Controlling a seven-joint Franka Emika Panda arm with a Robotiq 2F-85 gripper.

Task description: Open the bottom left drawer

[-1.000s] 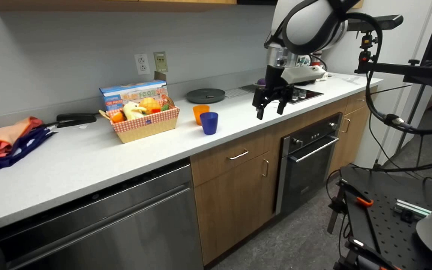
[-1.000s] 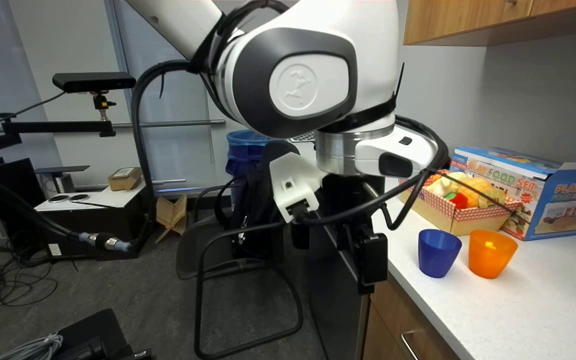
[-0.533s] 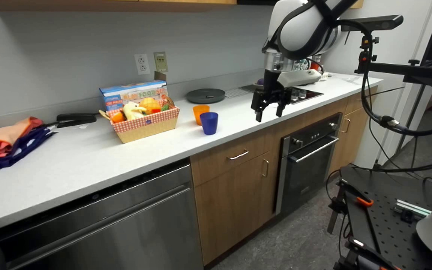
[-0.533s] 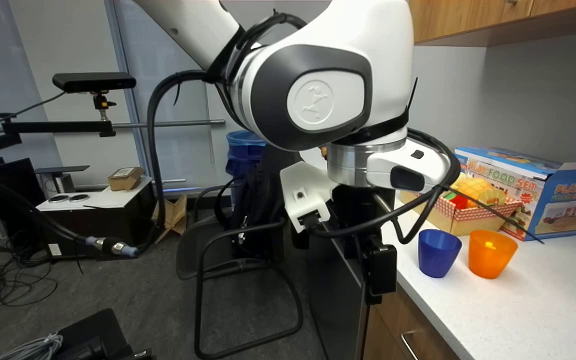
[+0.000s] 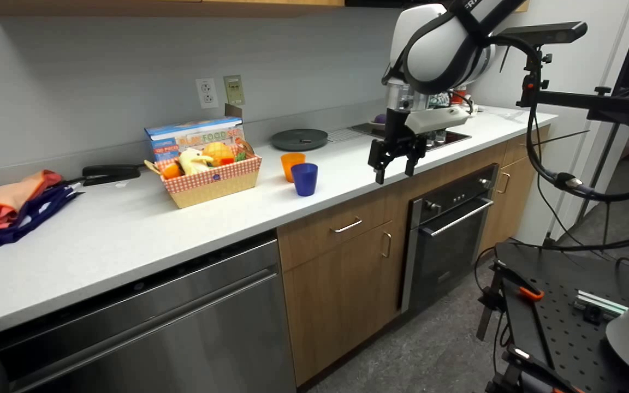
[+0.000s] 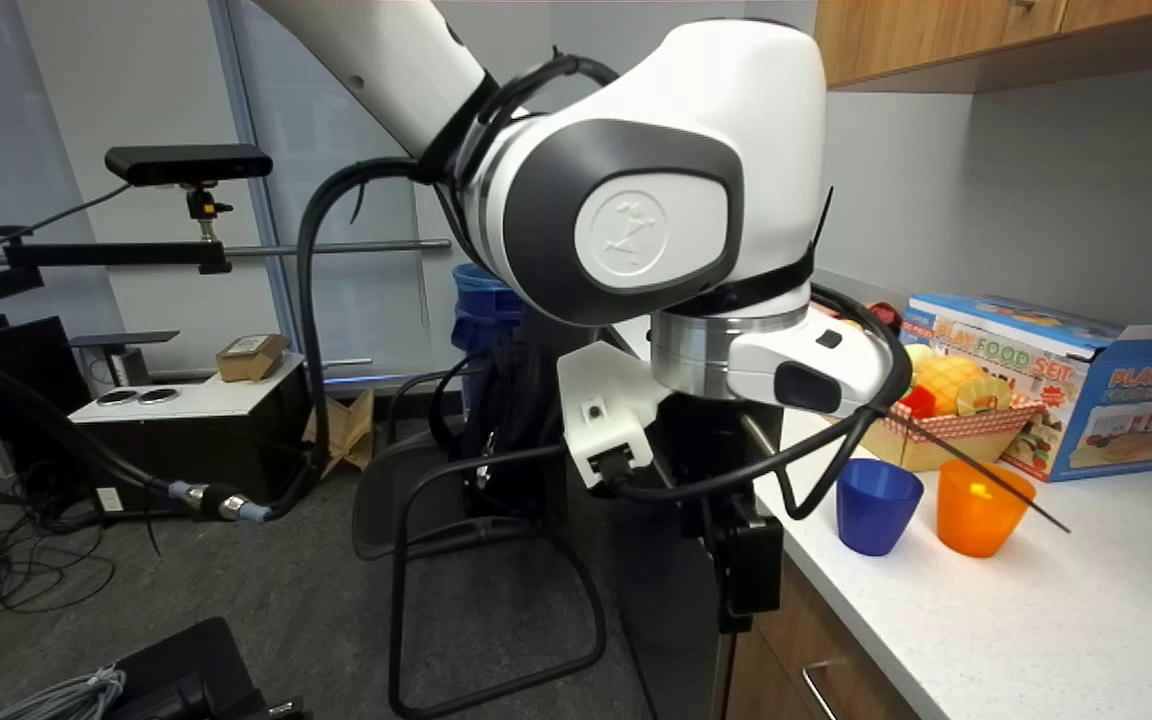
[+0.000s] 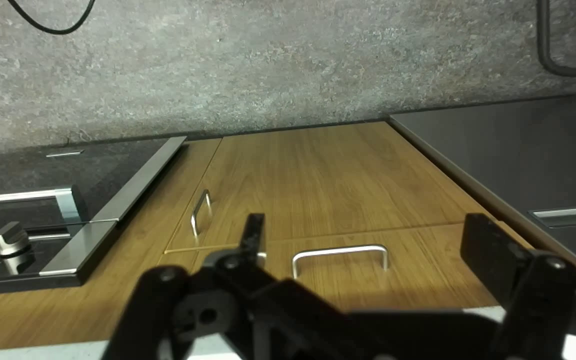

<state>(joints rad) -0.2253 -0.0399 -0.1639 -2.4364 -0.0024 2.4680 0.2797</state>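
Observation:
The drawer has a medium-brown wood front under the counter and is shut; it also shows in an exterior view and in the wrist view. Its short silver bar handle shows in both exterior views, and in the wrist view the handle lies between the fingers as seen from above. My gripper is open and empty, pointing down, higher than the handle and apart from it. In the wrist view the gripper has its two black fingers wide apart. In an exterior view the gripper is partly hidden by its own body.
A cabinet door sits below the drawer. A black oven and a steel dishwasher flank it. Blue and orange cups stand near the counter edge, beside a toy-food basket. Cables hang from the arm.
The arm and gripper have come down in both exterior views, with a small sideways shift. The gripper stays open. The drawer has not moved.

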